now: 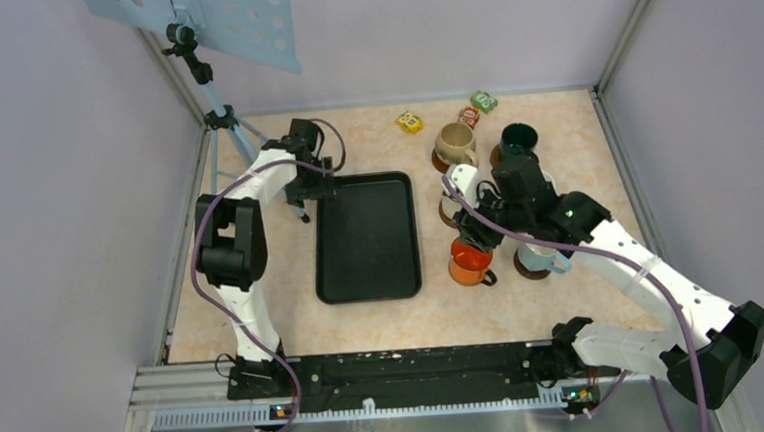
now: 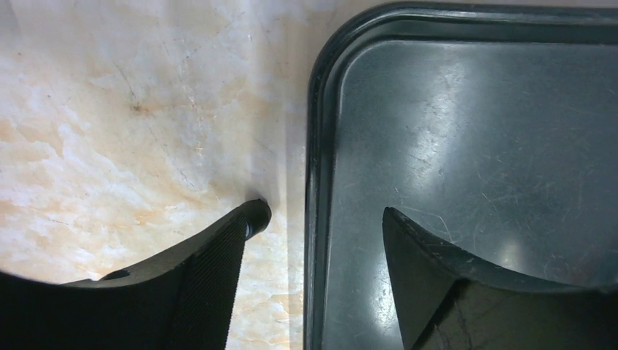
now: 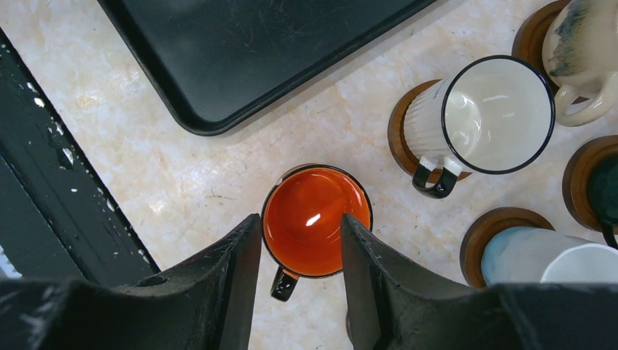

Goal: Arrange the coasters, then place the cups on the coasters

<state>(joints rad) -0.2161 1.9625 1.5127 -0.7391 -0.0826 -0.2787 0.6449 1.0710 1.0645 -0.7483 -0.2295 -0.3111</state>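
Cup-placing, near its end, I judge: the orange mug stands on the surface by the other cups, each on one of the coasters. My right hand hovers above it, fingers apart, apparently gripping nothing. My left hand, also spread, straddles the tray rim. Next I should lift straight up without catching the mug.

1. The table has a pale, marbled beige top.
2. A black tray lies flat on it, its left rim passing between the fingers of the left hand.
3. Round brown coasters lie ahead and to the right of the right hand, each under a mug.
4. Directly below that hand stands an orange mug, with no coaster showing beneath it.
5. A yellow block, a red block and a green block lie well beyond the right hand.
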